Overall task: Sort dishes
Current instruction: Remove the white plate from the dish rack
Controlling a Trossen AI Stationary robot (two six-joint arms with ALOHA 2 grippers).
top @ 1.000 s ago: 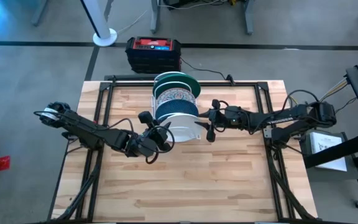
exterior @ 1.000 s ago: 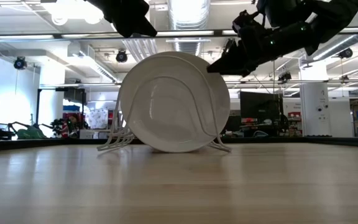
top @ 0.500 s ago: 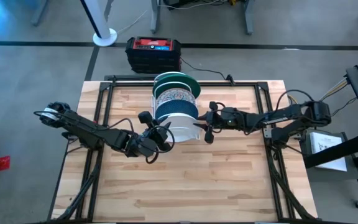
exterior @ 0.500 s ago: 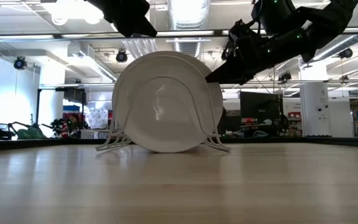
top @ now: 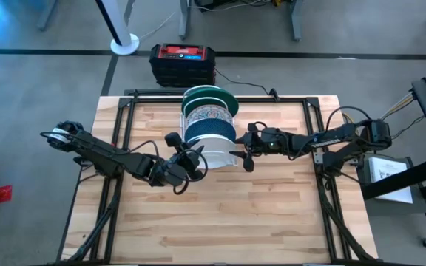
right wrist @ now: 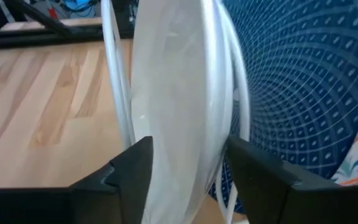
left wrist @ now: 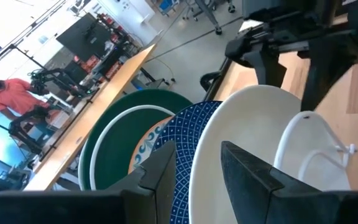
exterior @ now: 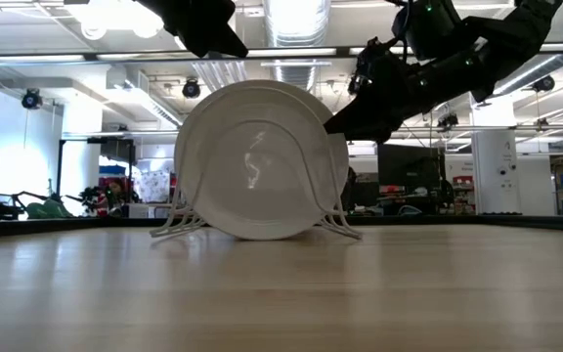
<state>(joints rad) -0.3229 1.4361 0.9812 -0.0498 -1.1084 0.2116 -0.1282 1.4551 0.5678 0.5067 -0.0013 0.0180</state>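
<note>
Four dishes stand on edge in a white wire rack [exterior: 179, 227] at the middle of the table's far half. From far to near they are green [top: 209, 94], floral [top: 209, 112], blue [top: 209, 131] and plain white [top: 217, 151]. The white dish's lower rim rests in the rack's nearest slot. My right gripper [top: 244, 151] is open and comes level from the table's right, its fingers on either side of the white dish's right rim [right wrist: 179, 93]. My left gripper [top: 188, 164] hovers open above the rack's near left side with nothing between its fingers. My right gripper's fingers [right wrist: 132, 174] stand on either side of the white dish's right rim [right wrist: 185, 124], coming level from the table's right. I cannot tell whether they touch it. The dish stands upright in the rack.
Bare wooden tabletop [top: 220, 222] lies on the near side of the rack. A red and black box [top: 183, 63] sits on the floor beyond the far edge. A person in a red shirt [left wrist: 17, 99] stands far off in the room.
The white dish has slid toward the table's left in the rack and now stands upright, lined up in front of the other dishes. My right gripper has gone a little down.
</note>
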